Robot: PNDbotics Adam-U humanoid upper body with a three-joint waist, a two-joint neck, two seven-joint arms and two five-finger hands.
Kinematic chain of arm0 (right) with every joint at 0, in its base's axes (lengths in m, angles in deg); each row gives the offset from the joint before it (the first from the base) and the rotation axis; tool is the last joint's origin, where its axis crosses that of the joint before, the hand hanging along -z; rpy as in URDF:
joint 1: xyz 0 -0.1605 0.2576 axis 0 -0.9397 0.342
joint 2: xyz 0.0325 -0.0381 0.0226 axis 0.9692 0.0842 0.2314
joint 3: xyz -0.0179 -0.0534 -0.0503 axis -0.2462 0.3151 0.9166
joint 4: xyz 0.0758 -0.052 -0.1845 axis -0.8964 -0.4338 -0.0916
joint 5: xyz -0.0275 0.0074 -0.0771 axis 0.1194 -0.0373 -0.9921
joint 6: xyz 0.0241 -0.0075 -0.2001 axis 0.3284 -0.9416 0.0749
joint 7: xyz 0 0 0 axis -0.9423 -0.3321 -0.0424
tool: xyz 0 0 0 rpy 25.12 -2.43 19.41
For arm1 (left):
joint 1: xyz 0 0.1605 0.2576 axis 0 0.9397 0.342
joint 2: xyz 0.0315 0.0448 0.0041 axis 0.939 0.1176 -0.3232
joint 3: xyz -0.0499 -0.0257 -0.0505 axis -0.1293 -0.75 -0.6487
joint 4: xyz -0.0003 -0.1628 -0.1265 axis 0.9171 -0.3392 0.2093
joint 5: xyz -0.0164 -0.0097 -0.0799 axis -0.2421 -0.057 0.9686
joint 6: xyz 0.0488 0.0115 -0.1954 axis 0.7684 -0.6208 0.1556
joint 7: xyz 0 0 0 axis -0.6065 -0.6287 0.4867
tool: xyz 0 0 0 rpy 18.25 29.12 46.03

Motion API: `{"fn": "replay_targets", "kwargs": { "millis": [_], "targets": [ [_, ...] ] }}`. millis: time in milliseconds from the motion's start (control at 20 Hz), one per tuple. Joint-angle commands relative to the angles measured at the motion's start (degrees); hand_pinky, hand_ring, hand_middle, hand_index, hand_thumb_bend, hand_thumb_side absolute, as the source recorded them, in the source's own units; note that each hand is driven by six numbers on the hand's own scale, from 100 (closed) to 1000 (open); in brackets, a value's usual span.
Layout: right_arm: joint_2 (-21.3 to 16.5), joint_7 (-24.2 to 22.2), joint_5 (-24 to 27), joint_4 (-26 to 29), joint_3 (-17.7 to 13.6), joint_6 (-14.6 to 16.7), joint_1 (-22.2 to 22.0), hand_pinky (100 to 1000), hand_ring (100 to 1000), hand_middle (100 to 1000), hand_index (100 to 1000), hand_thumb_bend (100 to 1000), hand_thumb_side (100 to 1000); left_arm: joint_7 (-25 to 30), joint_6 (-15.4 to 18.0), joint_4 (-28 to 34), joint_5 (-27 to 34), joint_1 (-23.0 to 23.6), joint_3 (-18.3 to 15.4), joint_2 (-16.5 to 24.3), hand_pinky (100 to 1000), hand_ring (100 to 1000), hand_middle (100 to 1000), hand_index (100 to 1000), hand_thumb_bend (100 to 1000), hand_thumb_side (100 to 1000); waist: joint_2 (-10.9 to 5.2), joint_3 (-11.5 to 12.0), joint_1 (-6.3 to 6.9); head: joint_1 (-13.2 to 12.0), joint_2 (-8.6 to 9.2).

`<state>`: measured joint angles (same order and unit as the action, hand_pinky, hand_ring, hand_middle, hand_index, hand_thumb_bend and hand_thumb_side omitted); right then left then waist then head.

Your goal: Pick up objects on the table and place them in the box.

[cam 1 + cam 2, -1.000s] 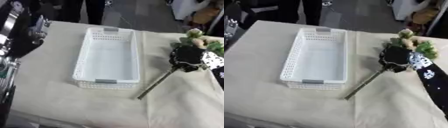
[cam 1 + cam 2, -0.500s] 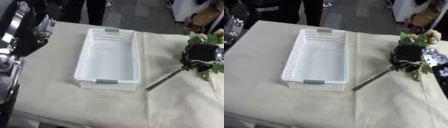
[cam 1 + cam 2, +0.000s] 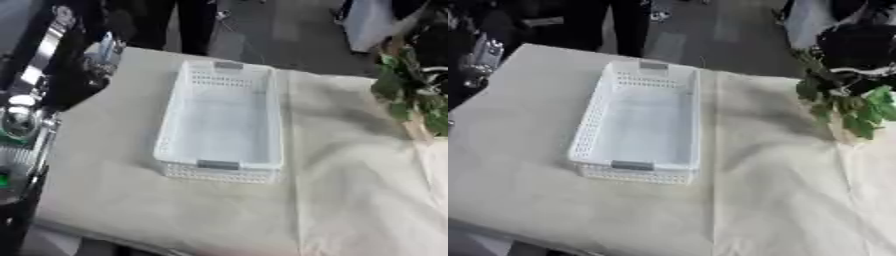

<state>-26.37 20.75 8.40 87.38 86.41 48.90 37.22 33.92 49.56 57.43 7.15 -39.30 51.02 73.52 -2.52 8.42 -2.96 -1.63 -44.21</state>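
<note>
A white perforated box with grey handles stands on the beige cloth, nothing inside it. My right hand is raised at the upper right, above the table's right side, shut on a bunch of artificial flowers. Only the bunch's green leaves show, hanging below the hand, clear of the box and to its right. The blooms are hidden. My left arm comes in along the left edge, and its hand hovers over the table's far left corner, blurred.
The beige cloth covers the whole table; its near edge runs across the lower left corner. People's legs stand on the grey floor beyond the far edge. A pale object sits behind the table at the upper right.
My right hand has lifted the flower bunch off the cloth and up to the right; its stem no longer lies beside the box. The view has also shifted.
</note>
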Motion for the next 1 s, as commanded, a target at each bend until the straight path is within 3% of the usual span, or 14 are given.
{"fn": "replay_targets", "kwargs": {
  "millis": [50,300,500,1000],
  "targets": [
    [-0.7,-1.2,1.7,2.4,-1.1,-0.7,2.7,618,327,162,168,100,100,-0.1,-0.1,0.8,-0.2,-0.4,-0.5,1.1,588,711,623,827,100,722,-0.76,0.1,0.07,-0.7,0.09],
    [2.6,-1.0,3.8,5.6,-1.0,-0.8,6.1,602,328,164,170,100,100,0.1,-0.1,0.8,0.0,-0.5,-0.4,0.9,588,712,624,827,100,722,-0.89,0.4,0.10,-0.3,0.09],
    [6.5,-0.5,5.7,8.0,-1.0,-1.1,9.1,494,329,166,173,100,100,0.2,0.0,0.8,0.2,-0.7,-0.3,0.6,588,711,624,827,100,722,-0.94,0.7,0.22,0.2,0.09],
    [15.0,-1.0,7.6,10.3,0.2,-0.4,15.3,508,333,170,175,100,100,0.9,0.6,0.8,0.7,-1.8,0.2,-0.3,588,708,618,826,100,721,-0.85,1.8,0.14,1.6,0.09]
  ]
}}
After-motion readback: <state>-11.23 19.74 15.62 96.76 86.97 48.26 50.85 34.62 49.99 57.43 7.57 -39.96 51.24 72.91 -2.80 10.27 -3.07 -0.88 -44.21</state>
